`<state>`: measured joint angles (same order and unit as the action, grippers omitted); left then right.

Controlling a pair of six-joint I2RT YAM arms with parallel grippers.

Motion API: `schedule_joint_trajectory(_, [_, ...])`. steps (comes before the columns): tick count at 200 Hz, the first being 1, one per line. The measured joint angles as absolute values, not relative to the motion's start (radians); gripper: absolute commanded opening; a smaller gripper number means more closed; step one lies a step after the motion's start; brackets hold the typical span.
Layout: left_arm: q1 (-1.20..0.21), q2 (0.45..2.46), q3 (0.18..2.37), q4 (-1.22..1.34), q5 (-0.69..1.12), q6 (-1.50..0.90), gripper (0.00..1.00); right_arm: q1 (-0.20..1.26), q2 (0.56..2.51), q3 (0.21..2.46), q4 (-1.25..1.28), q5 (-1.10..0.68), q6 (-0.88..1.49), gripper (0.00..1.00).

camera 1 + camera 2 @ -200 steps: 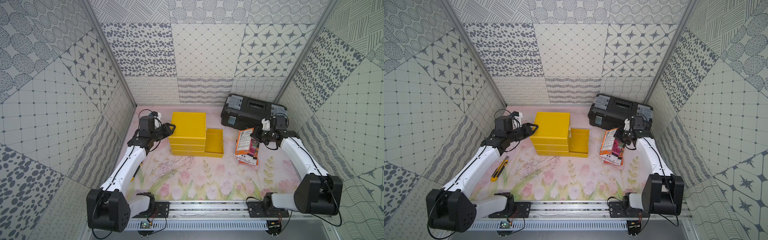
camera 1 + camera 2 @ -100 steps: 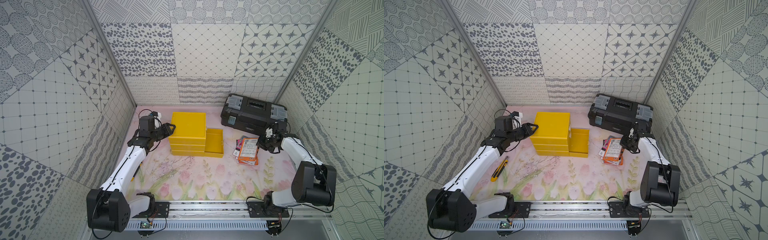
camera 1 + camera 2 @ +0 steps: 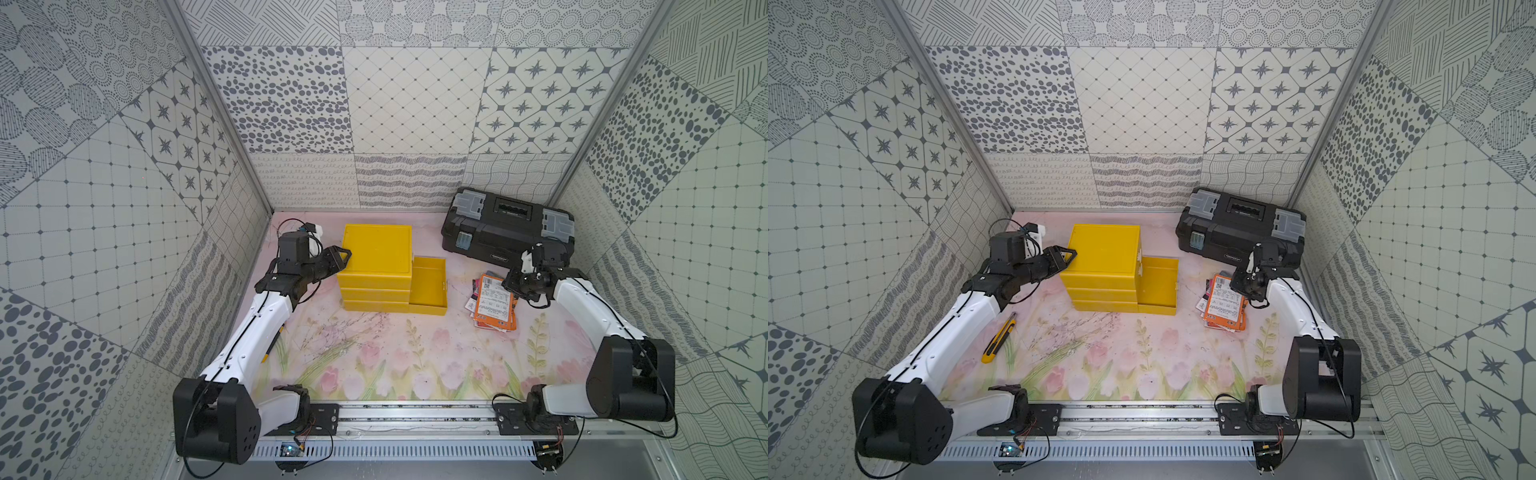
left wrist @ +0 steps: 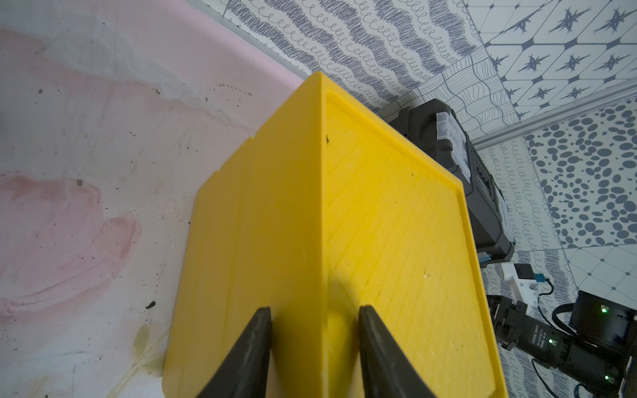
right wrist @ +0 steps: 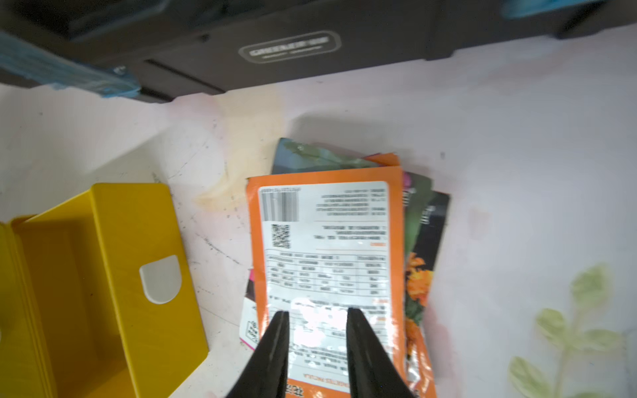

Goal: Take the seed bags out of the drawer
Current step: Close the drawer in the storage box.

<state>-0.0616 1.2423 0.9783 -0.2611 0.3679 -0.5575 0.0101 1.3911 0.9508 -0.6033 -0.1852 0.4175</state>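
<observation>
Black and parted, the jaws of your right gripper (image 5: 317,312) hold nothing. The white label of the top orange packet (image 5: 327,241) shows in the gap between them, low in the centre of the right wrist frame. Whether the tips touch that packet I cannot tell.

The seed bags (image 3: 492,303) lie outside the yellow drawer (image 3: 430,286), fanned in 1 loose pile flat on the floral mat (image 3: 374,365), right of centre in both top views. From the wrist, the pile's long axis runs straight on from the fingertips toward the black toolbox (image 3: 507,232). In both top views it runs from upper to lower frame, slightly tilted, with the gripper at its upper right corner. This is by far the nearer arm.

Left of the pile, near but apart, the drawer stands pulled out and looks empty, so I judge the unloading done or nearly so. Open mat lies below and right of the pile, giving you room to lift and draw back. The toolbox just above is the edge to mind.

Your left gripper (image 4: 314,310) is well away, its 2 jaws parted at the top edge of the yellow cabinet (image 3: 376,257).
</observation>
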Motion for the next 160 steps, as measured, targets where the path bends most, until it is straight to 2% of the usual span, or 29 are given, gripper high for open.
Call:
schedule_joint_trajectory(59, [-0.062,1.242,0.978,-0.261,0.368,-0.558,0.43,0.252,1.564,0.984,-0.489,-0.229,0.511,0.34])
schedule_joint_trajectory(160, [-0.062,1.243,0.978,-0.261,0.368,-0.558,0.43,0.405,1.771,1.106,-0.38,-0.268,0.636,0.34])
